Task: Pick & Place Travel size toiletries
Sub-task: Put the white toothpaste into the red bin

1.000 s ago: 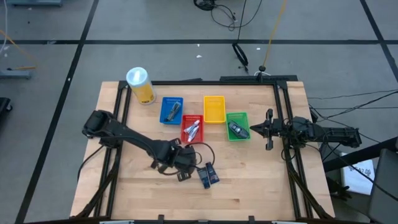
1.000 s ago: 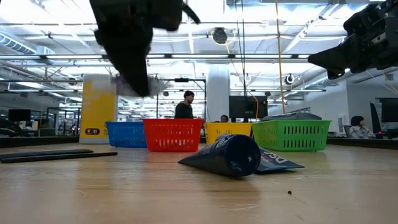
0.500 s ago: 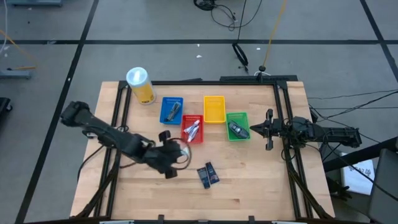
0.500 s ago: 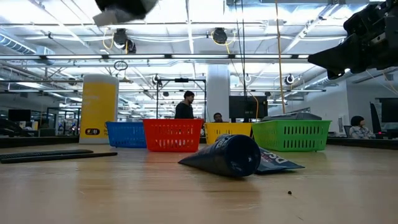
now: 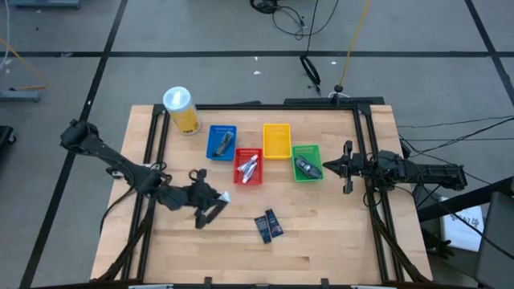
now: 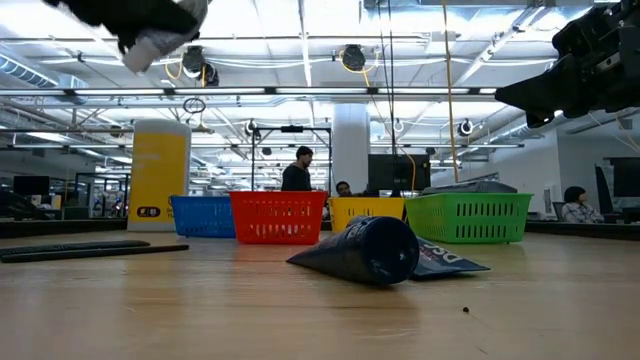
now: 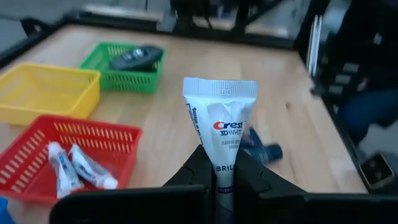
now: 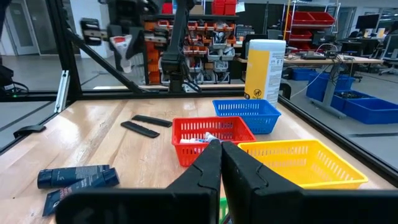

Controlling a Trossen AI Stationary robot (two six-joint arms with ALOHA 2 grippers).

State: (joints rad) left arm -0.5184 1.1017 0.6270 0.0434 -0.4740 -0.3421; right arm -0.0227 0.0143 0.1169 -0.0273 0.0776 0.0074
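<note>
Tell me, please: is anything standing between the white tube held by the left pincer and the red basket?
Nothing visible does. The left pincer holds the white tube above bare table, and the wood between it and the red basket is free. The dark blue tubes lie off to the side.

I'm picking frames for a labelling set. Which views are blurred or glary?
Low view: left gripper smeared, ceiling lights glaring. Left wrist view: toothpaste tube sharp, baskets behind soft. Right wrist view: left arm blurred. High view: evenly lit.

White tube (image 7: 221, 134); red basket (image 7: 74, 134)
</note>
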